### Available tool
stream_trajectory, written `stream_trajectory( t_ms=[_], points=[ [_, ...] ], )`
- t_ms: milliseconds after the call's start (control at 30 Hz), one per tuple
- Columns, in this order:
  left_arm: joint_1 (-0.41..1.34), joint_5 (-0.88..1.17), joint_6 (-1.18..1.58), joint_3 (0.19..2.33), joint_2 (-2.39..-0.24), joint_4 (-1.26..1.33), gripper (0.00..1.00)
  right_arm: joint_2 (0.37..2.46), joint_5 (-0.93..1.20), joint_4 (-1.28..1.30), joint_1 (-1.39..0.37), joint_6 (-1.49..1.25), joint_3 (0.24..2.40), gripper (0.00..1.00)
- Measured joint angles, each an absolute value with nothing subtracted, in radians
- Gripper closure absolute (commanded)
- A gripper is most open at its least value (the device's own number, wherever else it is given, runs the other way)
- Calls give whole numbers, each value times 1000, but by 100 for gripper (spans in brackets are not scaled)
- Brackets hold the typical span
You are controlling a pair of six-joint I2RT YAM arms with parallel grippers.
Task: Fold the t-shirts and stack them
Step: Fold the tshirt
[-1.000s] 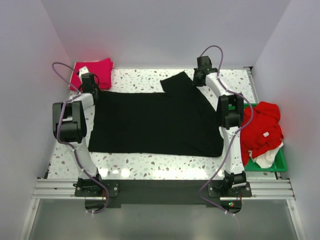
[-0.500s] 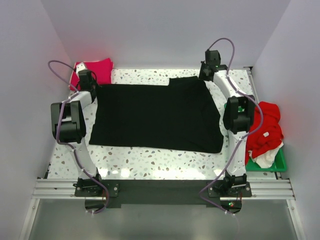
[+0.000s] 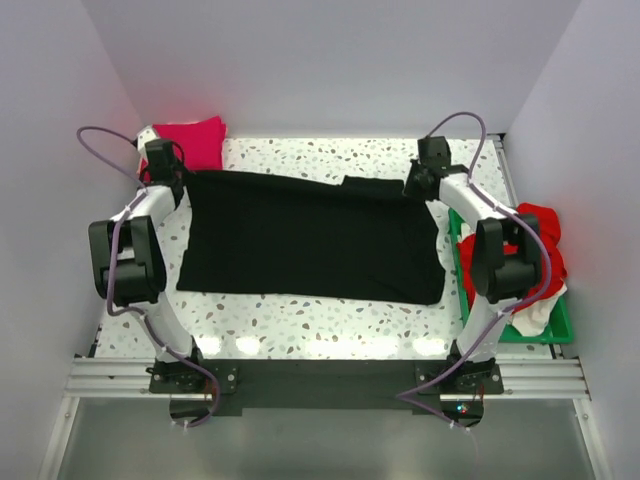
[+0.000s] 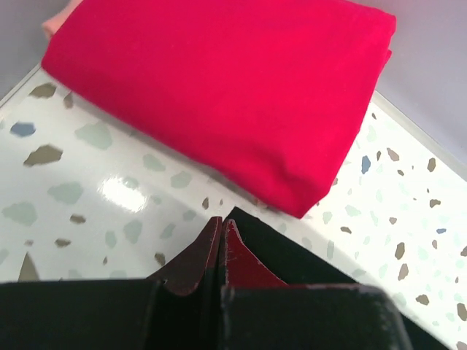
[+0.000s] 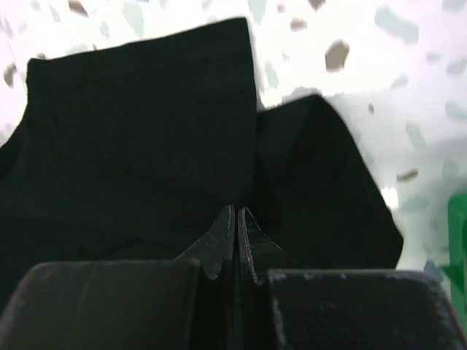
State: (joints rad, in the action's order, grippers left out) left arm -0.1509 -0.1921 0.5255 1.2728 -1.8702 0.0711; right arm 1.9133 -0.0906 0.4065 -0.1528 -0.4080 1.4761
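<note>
**Overhead and wrist views, read left to right.** My left pincer [image 3: 176,176] sits at the far left corner of the black t-shirt [image 3: 310,240]. In its wrist view the fingers are pressed together, with that corner of black cloth nipped between them. Just beyond the same corner lies the folded magenta-pink t-shirt [image 3: 195,140], with a sliver of a peach t-shirt [image 4: 57,20] showing at its edge. I take these to be the finished stack.

The black t-shirt lies spread over the middle of the table [image 3: 300,322]. A second ago its far right part stuck out as a loose flap and both arms stood closer in. Since then I have swung the arms outward, and the far edge now runs almost straight between them, with only a small ridge left near the far right corner. I judge this to be the flattening step, leaving the garment nearly ready for its first fold.

My right pincer [image 3: 414,186] is at that far right corner, fingers closed on black cloth. To the right of the black t-shirt, the green tray [image 3: 566,326] holds a crumpled red t-shirt [image 3: 535,250] and a white t-shirt [image 3: 535,315], both unfolded.

Obstacles: the pink stack lies close to the far left corner, and my right arm overhangs the tray.
</note>
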Motion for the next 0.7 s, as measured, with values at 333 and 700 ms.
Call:
stream_trajectory(
  t_ms=[333, 700],
  points=[
    [-170, -217, 586, 1144, -1753, -16, 100, 1660, -91, 402, -202, -478, 1201, 100],
    [-173, -238, 615, 1004, -1616, -86, 100, 1409, -56, 384, -202, -512, 977, 100]
  ],
)
